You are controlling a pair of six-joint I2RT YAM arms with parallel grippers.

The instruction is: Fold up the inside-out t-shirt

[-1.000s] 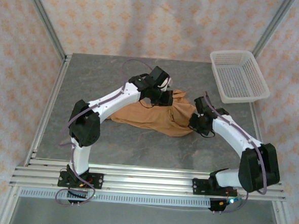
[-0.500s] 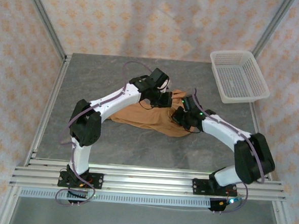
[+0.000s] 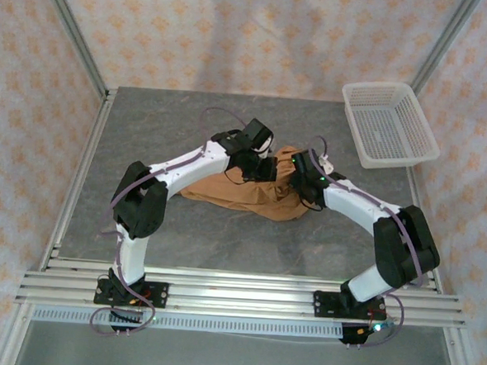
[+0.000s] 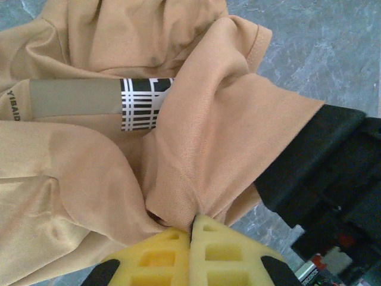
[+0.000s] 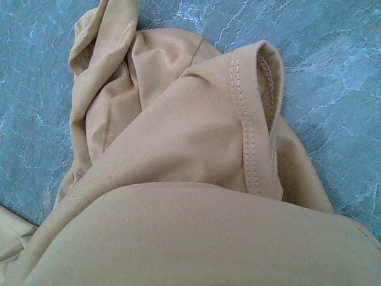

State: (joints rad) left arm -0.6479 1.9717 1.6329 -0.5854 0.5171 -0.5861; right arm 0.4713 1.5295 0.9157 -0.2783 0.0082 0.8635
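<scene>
Two grippers met over the shirt [image 3: 235,192], which lay crumpled left of the basket [image 3: 382,85]. Within the last second the right gripper [image 3: 300,169] had swung in onto the shirt's basket-side end; whether its jaws gripped anything, I could not tell. The left gripper [image 4: 191,221] stayed pinched shut on a gathered fold. The left hold looked bunched, so flattening probably came first.
</scene>
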